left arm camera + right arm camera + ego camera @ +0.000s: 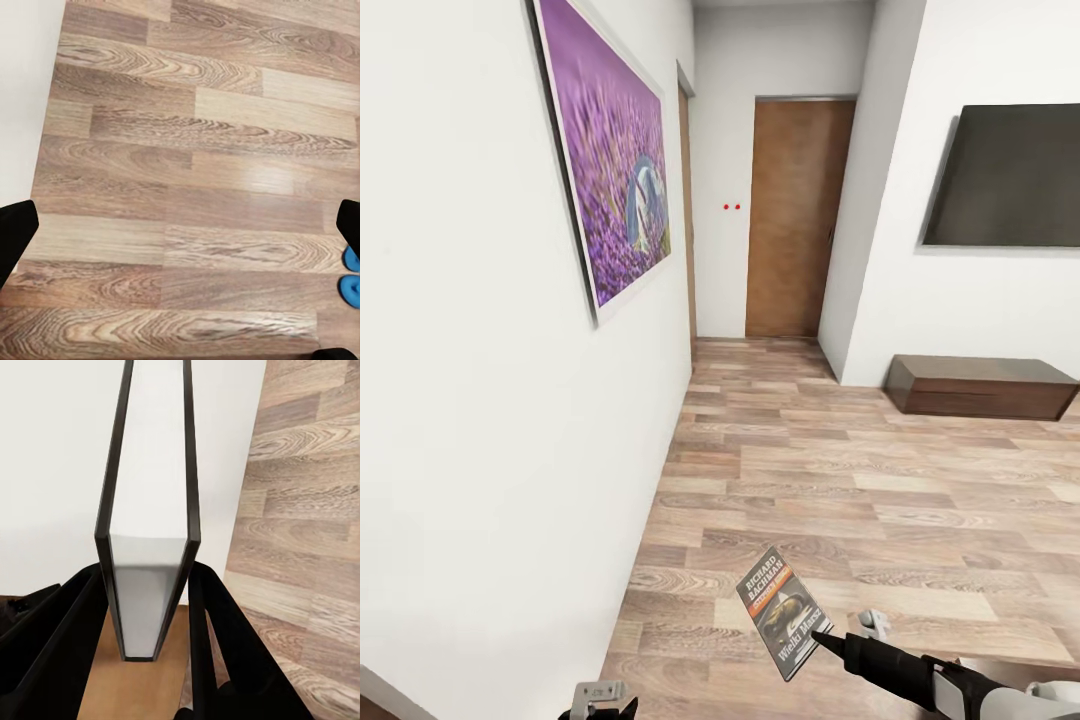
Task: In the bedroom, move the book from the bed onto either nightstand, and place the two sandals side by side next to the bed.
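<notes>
Book (783, 612) pinched at lower edge in right claw (154, 619), fingers (225, 645) shut on both covers, held upright in the air over plank floor (880, 470), cover facing camera. Ahead of claw: white wall (480, 420) with purple picture (610, 160), brown door (795, 215) beyond. Left claw (180, 225) open, holding nothing, over floor; blue sandals (350, 274) just beside one finger.

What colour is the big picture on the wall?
Mostly purple, like a flower field; the picture shows best in the head view.
</notes>
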Robot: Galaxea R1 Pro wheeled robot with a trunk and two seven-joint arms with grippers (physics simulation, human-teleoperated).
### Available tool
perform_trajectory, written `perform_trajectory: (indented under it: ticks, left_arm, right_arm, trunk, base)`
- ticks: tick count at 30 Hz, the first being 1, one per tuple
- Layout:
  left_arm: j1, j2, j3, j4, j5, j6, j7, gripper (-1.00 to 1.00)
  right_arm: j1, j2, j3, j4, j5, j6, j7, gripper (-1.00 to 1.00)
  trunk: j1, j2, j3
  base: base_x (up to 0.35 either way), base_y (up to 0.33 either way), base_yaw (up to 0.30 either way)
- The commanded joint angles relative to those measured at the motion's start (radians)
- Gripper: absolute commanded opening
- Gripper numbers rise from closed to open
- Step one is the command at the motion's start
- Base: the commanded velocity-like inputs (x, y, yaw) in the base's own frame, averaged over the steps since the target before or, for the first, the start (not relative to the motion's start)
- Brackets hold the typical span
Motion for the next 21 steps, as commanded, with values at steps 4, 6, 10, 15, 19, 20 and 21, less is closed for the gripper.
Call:
perform_trajectory:
  ticks: [4,6,10,15,19,20,21]
  left_arm:
    - [-0.001,0.000,0.008,0.001,-0.006,-0.003,-0.004,1.00]
    - [-0.001,0.000,0.008,0.001,-0.006,-0.003,-0.004,1.00]
    - [-0.001,0.000,0.008,0.002,-0.006,-0.003,-0.004,1.00]
    - [-0.001,0.000,0.007,0.002,-0.006,-0.003,-0.004,1.00]
    - [-0.001,0.000,0.007,0.002,-0.006,-0.003,-0.004,1.00]
    - [-0.001,0.000,0.007,0.002,-0.006,-0.003,-0.004,1.00]
    - [-0.001,0.000,0.007,0.002,-0.006,-0.003,-0.004,1.00]
  right_arm:
    - [-0.002,0.000,0.008,0.003,-0.011,0.002,0.005,-1.00]
    - [-0.002,0.001,0.008,0.004,-0.011,0.002,0.005,-1.00]
    - [-0.002,0.000,0.008,0.003,-0.011,0.002,0.005,-1.00]
    - [-0.002,0.000,0.008,0.003,-0.011,0.002,0.005,-1.00]
    - [-0.002,0.000,0.008,0.003,-0.011,0.002,0.005,-1.00]
    - [-0.002,0.000,0.008,0.003,-0.011,0.002,0.005,-1.00]
    - [-0.002,0.000,0.008,0.003,-0.011,0.002,0.005,-1.00]
  trunk:
    - [0.000,-0.002,-0.002]
    - [0.000,-0.002,-0.002]
    - [0.000,-0.002,-0.002]
    - [0.000,-0.002,-0.002]
    - [0.000,-0.002,-0.002]
    - [0.000,-0.002,-0.002]
    - [0.000,-0.002,-0.002]
  base:
    - [0.016,0.001,0.000]
    - [0.110,0.000,0.000]
    - [0.225,0.021,0.000]
    - [0.157,0.008,0.000]
    - [0.018,0.001,0.000]
    - [0.024,0.000,0.000]
    - [0.077,0.000,0.000]
